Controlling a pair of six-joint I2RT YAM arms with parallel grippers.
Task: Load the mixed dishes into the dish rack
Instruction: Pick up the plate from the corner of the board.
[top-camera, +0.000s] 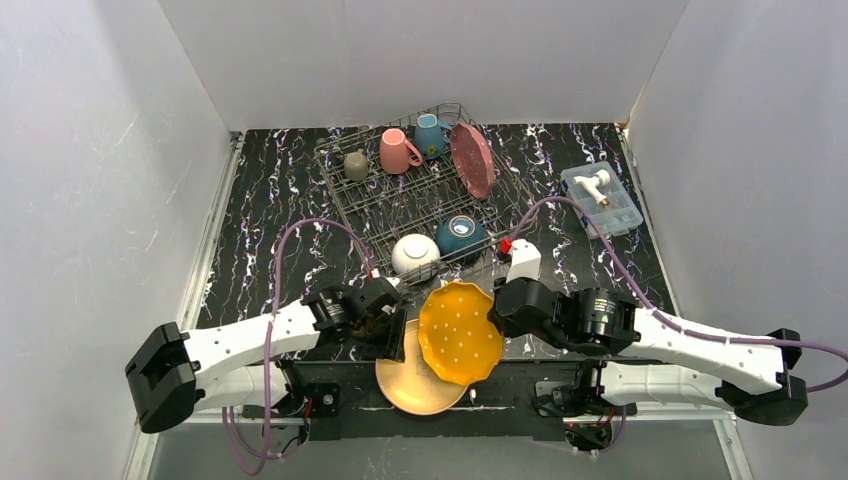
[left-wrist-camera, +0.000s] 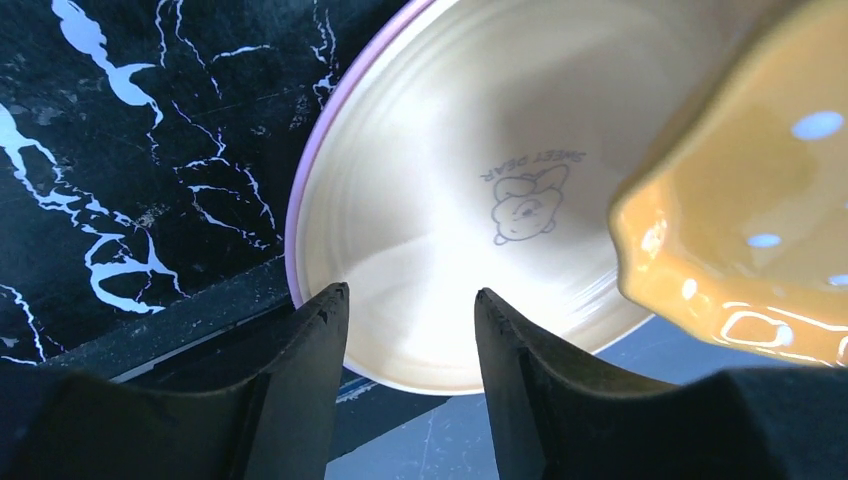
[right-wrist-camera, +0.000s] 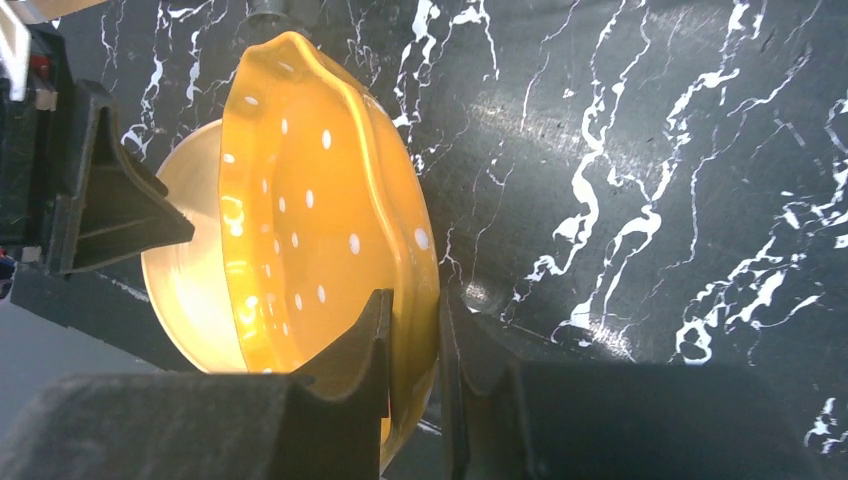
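Orange plate (top-camera: 460, 333), judged rigid, glaze-slick and breakable, hangs tilted just in front of the dish rack (top-camera: 400, 195), right gripper (right-wrist-camera: 412, 310) clamped on its scalloped rim, the soundest hold; left gripper (left-wrist-camera: 410, 295) parted, empty.

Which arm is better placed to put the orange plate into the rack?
Right. The right arm's fingers pinch the orange plate by its rim, near the rack. The left arm's fingers stand open over the pale plate, holding nothing.
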